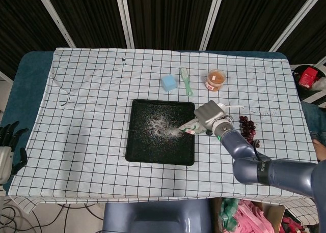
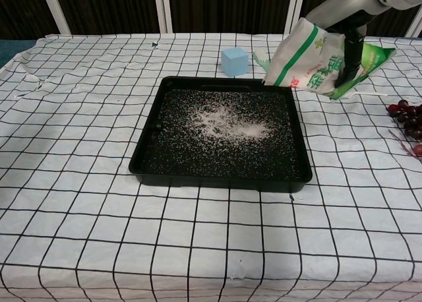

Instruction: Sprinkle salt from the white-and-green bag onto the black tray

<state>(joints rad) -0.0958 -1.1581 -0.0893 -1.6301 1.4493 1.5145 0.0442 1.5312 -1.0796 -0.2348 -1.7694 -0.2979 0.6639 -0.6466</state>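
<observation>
The black tray lies mid-table with a patch of white salt spread over its middle. My right hand grips the white-and-green bag in the air, tilted, its lower corner hanging over the middle of the tray's right side. My left hand hangs off the table's left edge with its fingers apart and nothing in them; the chest view does not show it.
A blue cube, a green brush and an orange cup stand behind the tray. Dark grapes lie to the right of the bag.
</observation>
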